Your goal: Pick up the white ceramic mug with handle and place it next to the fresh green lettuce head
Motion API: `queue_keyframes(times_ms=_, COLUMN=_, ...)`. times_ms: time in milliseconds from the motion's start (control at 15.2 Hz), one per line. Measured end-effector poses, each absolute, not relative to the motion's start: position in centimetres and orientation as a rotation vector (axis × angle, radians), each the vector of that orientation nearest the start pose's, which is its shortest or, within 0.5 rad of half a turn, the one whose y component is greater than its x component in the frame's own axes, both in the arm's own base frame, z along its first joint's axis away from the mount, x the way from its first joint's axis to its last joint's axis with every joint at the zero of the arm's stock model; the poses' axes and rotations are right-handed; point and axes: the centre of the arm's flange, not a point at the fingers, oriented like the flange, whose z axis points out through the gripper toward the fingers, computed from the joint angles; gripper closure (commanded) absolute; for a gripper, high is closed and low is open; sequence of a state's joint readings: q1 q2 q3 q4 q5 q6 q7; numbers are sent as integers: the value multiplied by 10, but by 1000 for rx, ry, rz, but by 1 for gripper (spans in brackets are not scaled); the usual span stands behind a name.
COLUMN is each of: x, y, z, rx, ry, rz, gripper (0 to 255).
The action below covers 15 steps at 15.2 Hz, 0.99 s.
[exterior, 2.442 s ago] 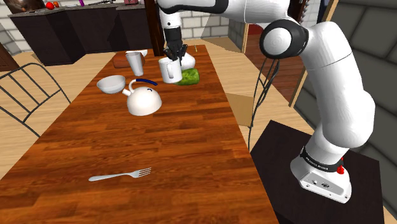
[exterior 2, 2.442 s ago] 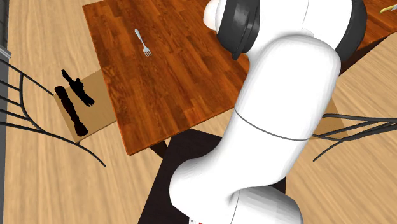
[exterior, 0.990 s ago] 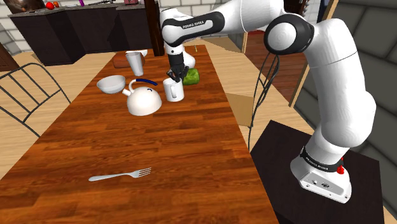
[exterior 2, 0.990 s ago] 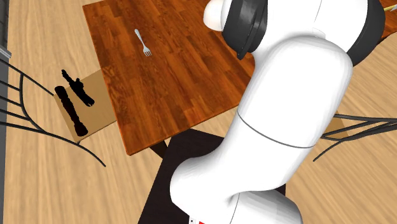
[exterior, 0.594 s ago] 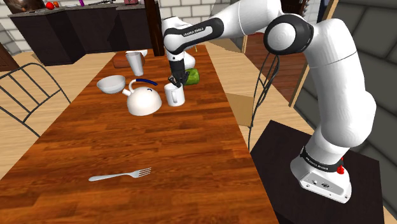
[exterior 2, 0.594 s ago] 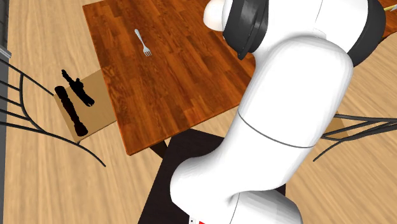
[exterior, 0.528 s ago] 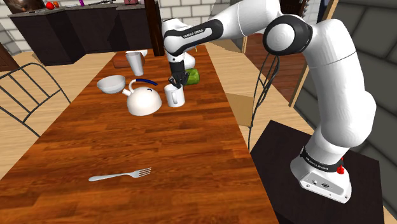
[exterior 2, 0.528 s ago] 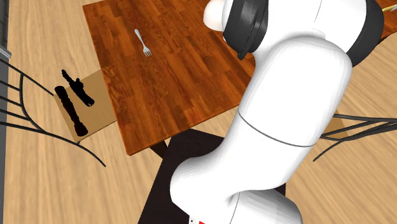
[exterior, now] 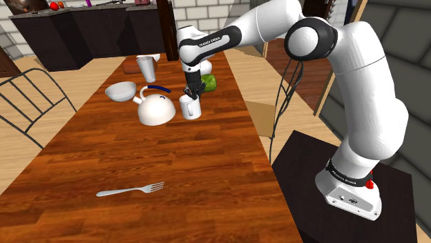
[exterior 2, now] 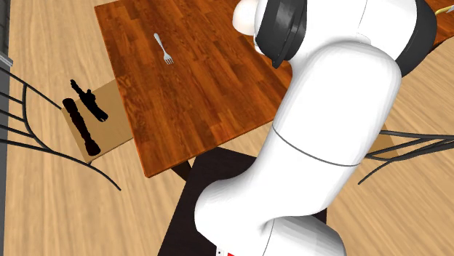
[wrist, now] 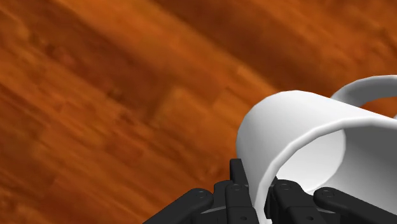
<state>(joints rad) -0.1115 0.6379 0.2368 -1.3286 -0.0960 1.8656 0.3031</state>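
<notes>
Jaws nipped shut on rim wall of white mug; mug upright, low at tabletop, just beside white kettle, near green lettuce.

White lettering reading "FRANKA EMIKA" runs along the dark forearm band of the white robot arm. The black ring around the arm's base carries more small white lettering, too small to read. No other text is legible.
</notes>
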Motion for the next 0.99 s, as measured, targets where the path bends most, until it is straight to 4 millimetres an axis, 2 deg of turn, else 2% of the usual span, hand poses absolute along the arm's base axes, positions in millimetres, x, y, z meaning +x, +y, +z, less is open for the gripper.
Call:
queue_keyframes(times_ms=66, x=716, y=46, z=359, rx=-3093, ry=287, rz=144, gripper=255)
queue_keyframes(times_ms=132, x=716, y=46, z=359, rx=-3093, ry=287, rz=144, gripper=0)
queue_keyframes(times_ms=528, x=716, y=46, z=359, rx=-3092, ry=287, rz=143, gripper=0)
queue_keyframes(times_ms=858, x=720, y=45, z=405, rx=-3092, ry=287, rz=141, gripper=0)
queue_keyframes(times_ms=990, x=720, y=44, z=408, rx=-3092, ry=287, rz=142, gripper=0)
